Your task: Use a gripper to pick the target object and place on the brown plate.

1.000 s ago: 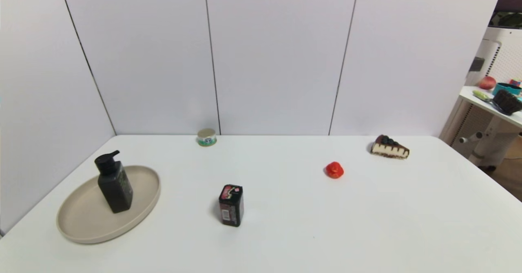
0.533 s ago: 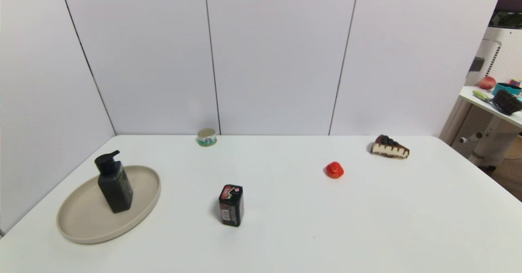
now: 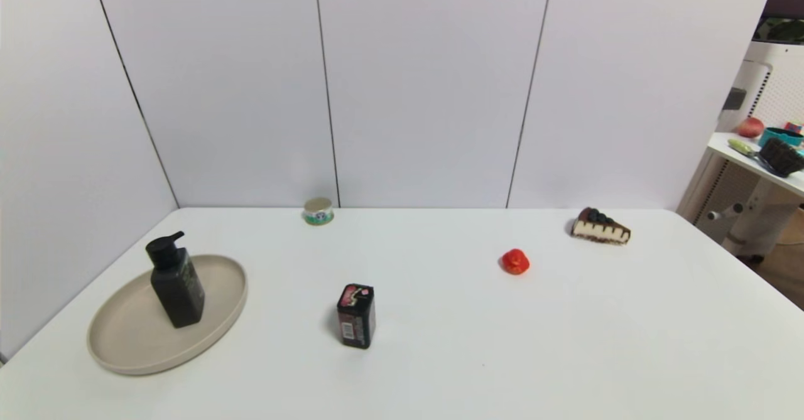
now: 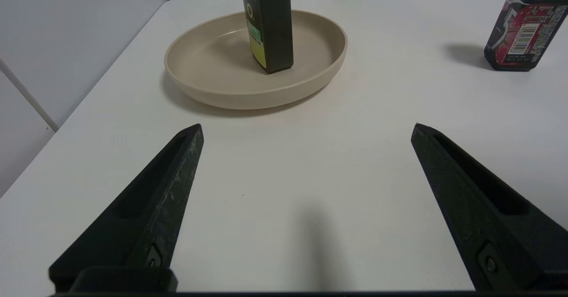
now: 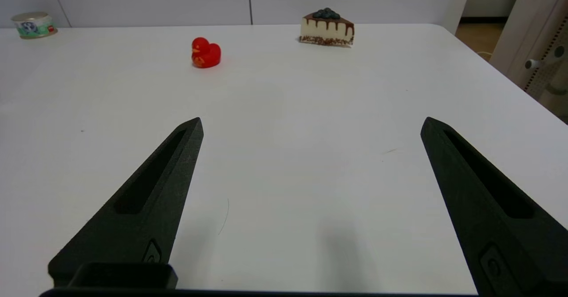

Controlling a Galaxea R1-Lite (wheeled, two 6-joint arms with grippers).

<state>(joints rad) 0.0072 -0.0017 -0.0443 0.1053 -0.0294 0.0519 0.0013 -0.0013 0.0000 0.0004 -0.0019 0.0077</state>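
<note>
White table (image 3: 440, 357) fills the head view, neither arm visible in it. Brown plate (image 3: 129, 338) sits at the robot's left, near the table's left edge, shallow with a low rim. Target object (image 3: 176, 285), the tall black pump bottle, stands upright on the plate, base inside the rim, near the middle; the left wrist view shows the same, bottle (image 4: 268, 26) on plate (image 4: 208, 86), top cropped. By how things lie, the place looks done: nothing held, nothing left to move. Left gripper (image 4: 308, 128) is held well above bare table short of the plate, fingers spread wide and empty, clear of both plate and bottle. Right gripper (image 5: 310, 126) is likewise wide and empty over the right side of the table, parked. Handling judgement: rigid plastic body, flat faces, matte so probably not slippery; tall with a narrow footprint, so tippy if bumped or grabbed high. Weight depends on fill, can't tell. If a re-grip is ever needed, pinch across the narrow flat faces around mid-body, not the pump neck or spout. Smaller stuff: dark tin with pink-red label (image 3: 355, 315) mid-table, well apart from the plate; cake slice (image 3: 600, 226) far right; red duck (image 3: 515, 261) near it; small can (image 3: 318, 211) at the back wall.
</note>
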